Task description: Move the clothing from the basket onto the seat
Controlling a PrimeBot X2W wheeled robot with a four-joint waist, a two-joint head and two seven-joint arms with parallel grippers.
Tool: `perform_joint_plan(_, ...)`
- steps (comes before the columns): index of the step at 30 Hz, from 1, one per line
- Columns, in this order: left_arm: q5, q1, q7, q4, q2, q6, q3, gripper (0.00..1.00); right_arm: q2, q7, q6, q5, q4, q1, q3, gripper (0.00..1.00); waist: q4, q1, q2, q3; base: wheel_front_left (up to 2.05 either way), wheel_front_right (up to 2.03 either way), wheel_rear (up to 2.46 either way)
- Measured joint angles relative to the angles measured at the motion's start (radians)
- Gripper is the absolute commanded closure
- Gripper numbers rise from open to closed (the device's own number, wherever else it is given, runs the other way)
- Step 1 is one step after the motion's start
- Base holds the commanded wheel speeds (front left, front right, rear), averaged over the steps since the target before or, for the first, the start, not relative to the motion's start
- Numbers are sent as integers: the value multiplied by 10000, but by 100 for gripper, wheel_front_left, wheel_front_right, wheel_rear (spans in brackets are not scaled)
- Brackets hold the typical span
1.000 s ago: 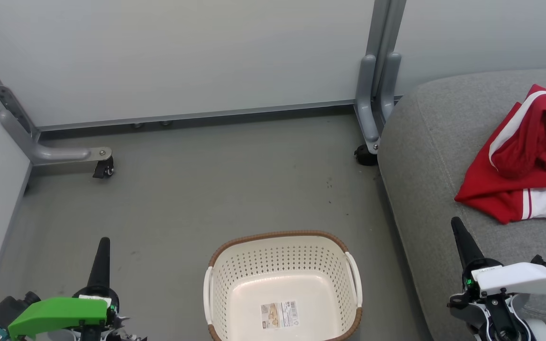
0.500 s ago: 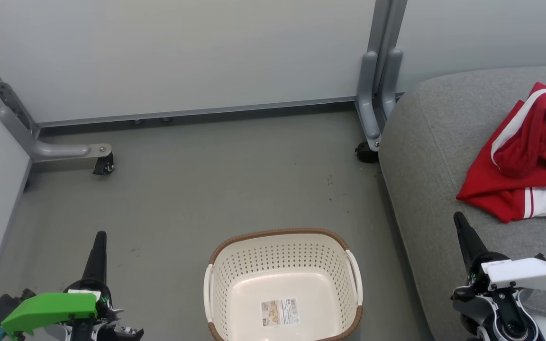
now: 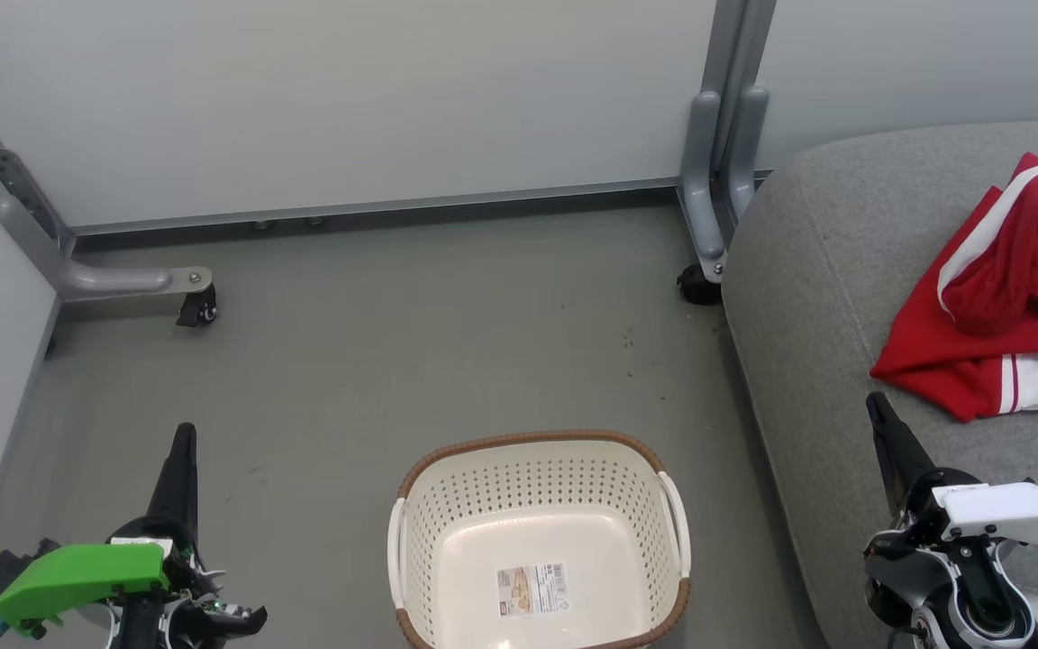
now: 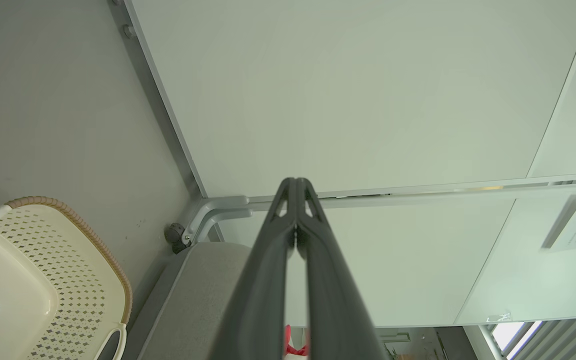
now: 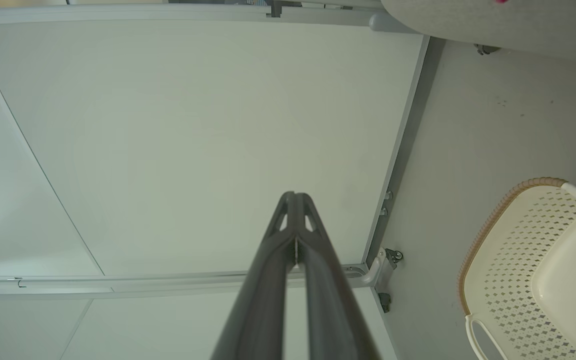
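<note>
Red sportswear with white stripes and panels, the clothing, lies in a heap on the grey seat at the right of the head view. On the floor at bottom centre stands the cream basket with its brown rim; inside it I see just a paper label. My left gripper is shut at the lower left, holding nothing, well left of the basket. My right gripper is shut over the seat's front part, just below the clothing and apart from it. Both wrist views show fingertips pressed together.
Pale partition panels stand behind and to the left, on grey metal feet with castors. Grey floor stretches between the panels, the basket and the seat.
The head view has shifted slightly, so everything sits a little higher in the picture. Both grippers also sit slightly higher in the picture, still shut. The clothing and basket stay put.
</note>
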Motion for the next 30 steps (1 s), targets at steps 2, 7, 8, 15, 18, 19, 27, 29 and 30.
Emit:
perform_joint_plan(2,-165,-49,65,19,0,-2,25,100,4,50,0,144,15,-26,-31,100,3,0,0,14,0,0,0)
perform_joint_plan(7,-454,-100,157,63,-4,-35,92,100,10,146,0,476,46,-129,-94,100,12,0,0,46,0,0,0)
perform_joint_plan(8,-477,-110,157,69,-6,-36,102,100,12,146,0,504,50,-147,-102,100,13,0,0,48,0,0,0)
perform_joint_plan(15,-476,-135,171,71,-19,-42,138,100,25,176,0,508,54,-157,-132,100,13,0,0,48,0,0,0)
perform_joint_plan(18,-474,-135,201,71,-25,-44,151,100,31,180,0,504,54,-157,-144,100,13,0,0,48,0,0,0)
perform_joint_plan(19,-474,-135,201,71,-27,-44,155,100,31,184,0,502,54,-157,-148,100,13,0,0,48,0,0,0)
perform_joint_plan(27,-462,-137,215,75,-40,-44,186,100,52,203,0,479,56,-158,-176,100,13,0,0,47,0,0,0)
perform_joint_plan(29,-460,-137,217,71,-46,-44,192,100,58,217,0,468,56,-158,-182,100,13,0,0,47,0,0,0)
perform_joint_plan(30,-460,-137,219,75,-50,-44,196,100,59,217,0,466,56,-158,-186,100,13,0,0,47,0,0,0)
